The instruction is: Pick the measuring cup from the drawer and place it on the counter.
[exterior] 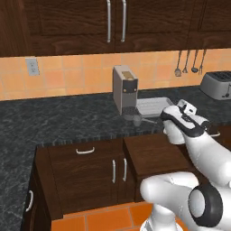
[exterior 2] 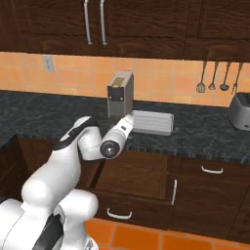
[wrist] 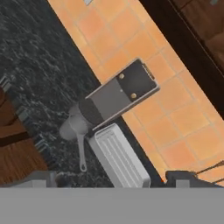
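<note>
Drawer [exterior: 155,153] open and bare nearest the base. Claw [exterior: 185,108] above it, jaws apart, holding nothing. Measuring cup [wrist: 72,127] sits on the counter [exterior: 67,122], touching the coffee machine [exterior: 125,88] base, just beside the tray [wrist: 118,159]. Placement looks done; next move: retract clear without clipping the handle.

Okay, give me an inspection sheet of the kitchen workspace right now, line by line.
Surface: black speckled counter, L-shaped.
Job's things: measuring cup stands on the counter beside the coffee machine's base, handle pointing along the counter; drawer pulled open, its brown floor bare.
Clutter: coffee machine, grey tray, toaster.
Grippers: gripper open, holding nothing.
Cables: nothing seen.
Surroundings: orange tiled wall, hanging utensils, wall outlet, dark upper cabinets.
</note>
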### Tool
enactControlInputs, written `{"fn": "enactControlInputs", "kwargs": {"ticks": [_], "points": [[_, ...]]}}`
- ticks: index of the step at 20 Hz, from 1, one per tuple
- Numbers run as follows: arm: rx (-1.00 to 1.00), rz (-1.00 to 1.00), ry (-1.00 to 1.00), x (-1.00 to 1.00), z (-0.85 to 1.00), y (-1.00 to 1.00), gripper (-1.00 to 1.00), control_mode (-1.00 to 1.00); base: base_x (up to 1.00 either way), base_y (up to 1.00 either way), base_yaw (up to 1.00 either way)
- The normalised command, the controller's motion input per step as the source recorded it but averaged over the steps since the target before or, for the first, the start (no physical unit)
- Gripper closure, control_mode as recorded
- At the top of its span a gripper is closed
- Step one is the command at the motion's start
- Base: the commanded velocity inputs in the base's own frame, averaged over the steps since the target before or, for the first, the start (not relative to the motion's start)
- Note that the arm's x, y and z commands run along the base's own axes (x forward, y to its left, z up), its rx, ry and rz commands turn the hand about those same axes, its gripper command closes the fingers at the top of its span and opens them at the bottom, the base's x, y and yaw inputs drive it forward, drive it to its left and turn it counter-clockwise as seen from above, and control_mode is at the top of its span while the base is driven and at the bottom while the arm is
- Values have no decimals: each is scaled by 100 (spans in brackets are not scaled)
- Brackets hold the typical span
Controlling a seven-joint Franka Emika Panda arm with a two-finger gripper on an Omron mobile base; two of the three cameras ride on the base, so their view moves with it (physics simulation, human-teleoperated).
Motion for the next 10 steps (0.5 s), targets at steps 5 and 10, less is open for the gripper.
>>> {"fn": "enactControlInputs", "kwargs": {"ticks": [5,10], "points": [[0,0,0,-100,100,-64,-100,-100,0,0,0],[0,0,3,-100,100,-68,-100,-100,0,0,0]]}}
